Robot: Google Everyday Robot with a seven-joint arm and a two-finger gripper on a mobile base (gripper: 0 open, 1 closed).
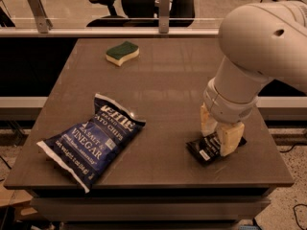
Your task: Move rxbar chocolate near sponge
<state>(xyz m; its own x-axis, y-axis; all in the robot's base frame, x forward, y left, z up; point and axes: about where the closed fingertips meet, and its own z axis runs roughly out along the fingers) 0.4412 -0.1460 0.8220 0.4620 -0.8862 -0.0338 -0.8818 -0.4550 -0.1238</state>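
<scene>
The rxbar chocolate (206, 150), a small black wrapper with white lettering, lies on the brown table (172, 85) at the front right. My gripper (218, 141) points down onto it. One pale finger stands at the bar's far edge and the other (230, 138) at its near edge, closed against the bar. Part of the bar is hidden behind the fingers. The sponge (122, 52), green on top over pale yellow, lies at the far left of the table, well away from the gripper.
A large dark blue chip bag (93, 139) lies at the front left, its corner over the table's front edge. A rail with posts (163, 13) and office chairs stand behind the table's far edge. The white arm (259, 47) fills the upper right.
</scene>
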